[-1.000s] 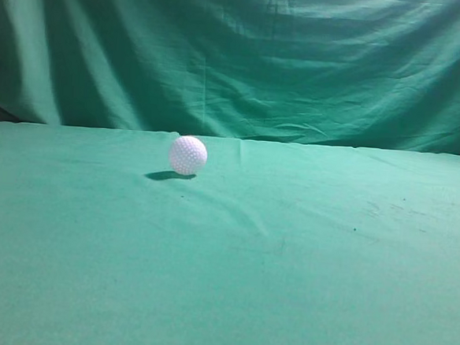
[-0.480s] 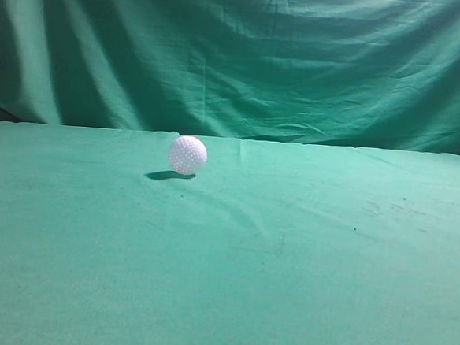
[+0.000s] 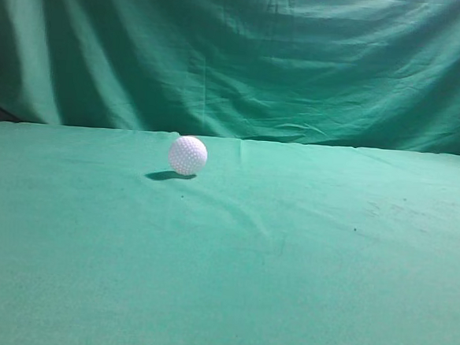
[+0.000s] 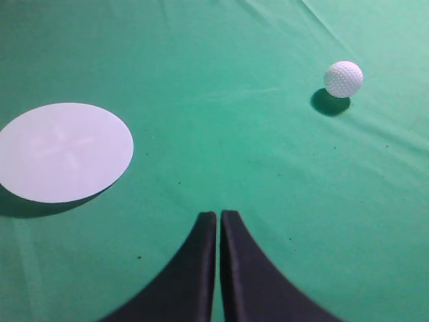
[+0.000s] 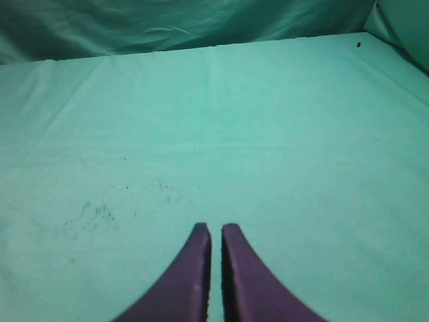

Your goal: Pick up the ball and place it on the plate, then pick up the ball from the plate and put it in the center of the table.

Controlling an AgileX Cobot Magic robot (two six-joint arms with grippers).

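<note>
The small white dimpled ball [image 3: 188,154] rests on the green cloth table [image 3: 287,263], left of the middle and toward the back in the exterior view. It also shows in the left wrist view [image 4: 343,78] at the upper right. A flat white round plate [image 4: 64,151] lies at the left of that view. My left gripper [image 4: 218,216] is shut and empty, above bare cloth, well short of the ball and the plate. My right gripper [image 5: 216,229] is shut and empty above bare cloth. Neither gripper shows in the exterior view.
A draped green cloth backdrop [image 3: 246,55] hangs behind the table's far edge. The right wrist view shows the table's far edge and small dark specks [image 5: 94,211] on the cloth. The plate is out of the exterior view.
</note>
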